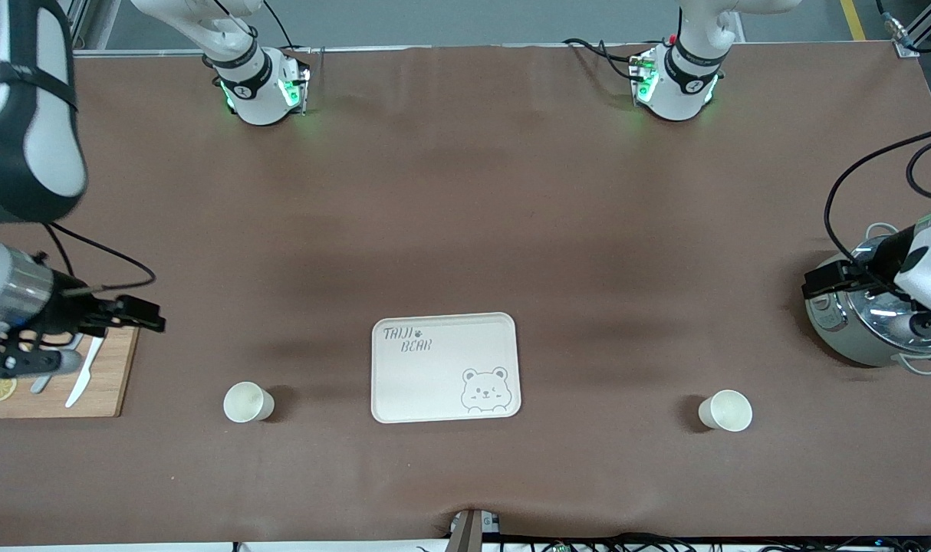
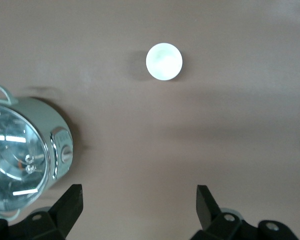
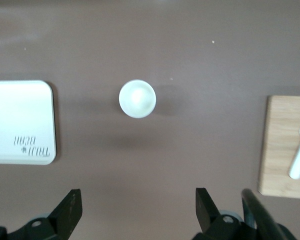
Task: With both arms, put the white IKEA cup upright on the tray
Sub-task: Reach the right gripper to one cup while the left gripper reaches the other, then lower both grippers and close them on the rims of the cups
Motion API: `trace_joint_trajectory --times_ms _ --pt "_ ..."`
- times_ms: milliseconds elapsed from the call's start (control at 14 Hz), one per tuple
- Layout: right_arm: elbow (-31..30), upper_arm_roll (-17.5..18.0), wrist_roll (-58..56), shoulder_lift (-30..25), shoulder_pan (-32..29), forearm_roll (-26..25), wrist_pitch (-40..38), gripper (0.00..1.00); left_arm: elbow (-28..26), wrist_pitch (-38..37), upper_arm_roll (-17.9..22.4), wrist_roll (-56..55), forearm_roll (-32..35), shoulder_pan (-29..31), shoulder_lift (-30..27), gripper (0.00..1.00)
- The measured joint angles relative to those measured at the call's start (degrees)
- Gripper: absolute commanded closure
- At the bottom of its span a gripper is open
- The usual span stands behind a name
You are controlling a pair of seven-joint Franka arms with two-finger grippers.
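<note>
Hovering open at frame edges: left hand over steel lidded pot, right hand over wooden cutting board, both arms cut off; two white cups flanking cream bear-printed tray.

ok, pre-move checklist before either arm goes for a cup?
1. Left gripper open, above the table beside the silver pot: ok.
2. Right gripper open, over the cutting board's edge: ok.
3. Tray holds nothing: ok.
4. Cup toward the left arm's end upright, standing alone: ok.
5. Cup toward the right arm's end upright, standing alone: ok.
6. Either cup gripped: not ok, both untouched.
</note>
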Motion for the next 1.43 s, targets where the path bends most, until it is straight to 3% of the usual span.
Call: trace_joint_trajectory --times_ms 1000,1429 --pt "-0.57 -0.68 1.22 16.46 1.26 -1.36 22.96 0.00 -0.38 28.69 0.04 1.10 0.18 0.44 16.53 0.00" --pt "-0.59 -0.69 -0.48 20.78 1.26 -1.55 26.79 0.00 -0.39 34.50 0.04 1.17 0.18 0.90 22.17 0.00"
